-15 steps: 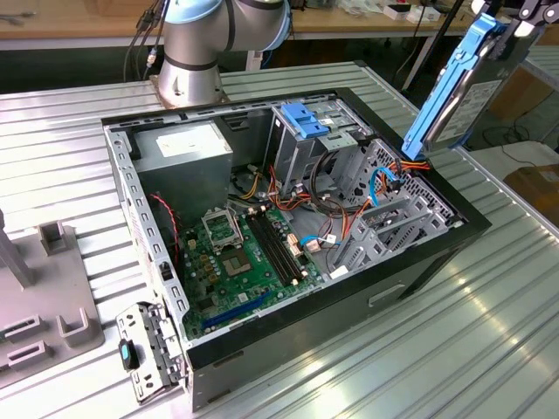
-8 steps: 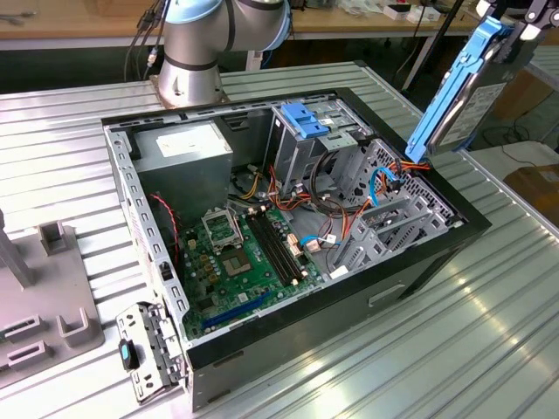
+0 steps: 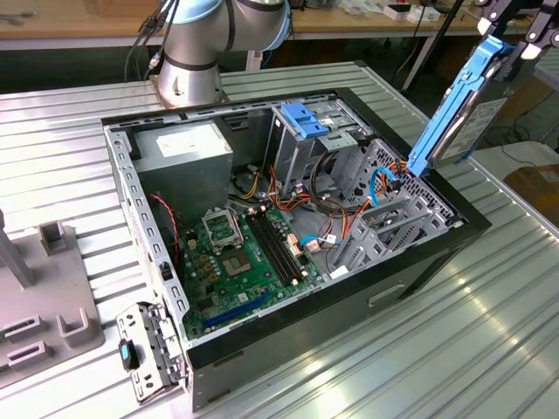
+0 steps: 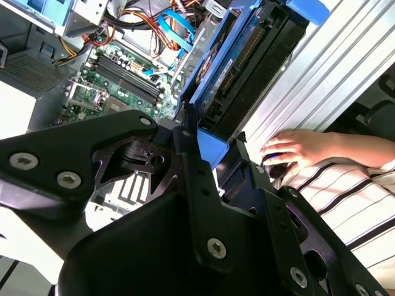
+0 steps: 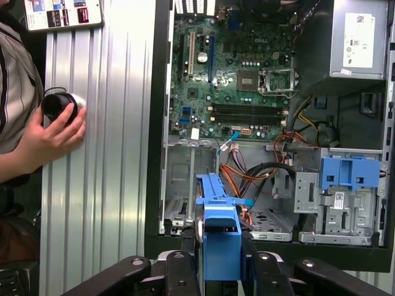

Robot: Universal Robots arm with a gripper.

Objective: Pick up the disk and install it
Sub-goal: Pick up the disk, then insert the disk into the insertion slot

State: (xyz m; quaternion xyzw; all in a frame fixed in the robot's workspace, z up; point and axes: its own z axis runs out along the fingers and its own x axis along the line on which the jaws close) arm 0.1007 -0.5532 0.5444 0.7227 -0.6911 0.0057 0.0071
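gripper [image 5: 219, 250] holds disk [image 3: 460, 109] | over ribbed metal table [image 3: 472, 332]

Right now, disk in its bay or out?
Out. The disk hangs tilted in the gripper, above the open case's drive cage.

No print here but "DELL" on the motherboard comes clear enough for me to read. The white label on the power supply [image 5: 358, 40] carries lines of small type, too fine to make out in the first wrist view. The disk [image 3: 472, 131] has a white label, unreadable in the exterior view. A printed card [image 5: 63, 12] lies on the desk [image 5: 105, 154], its text blurred.
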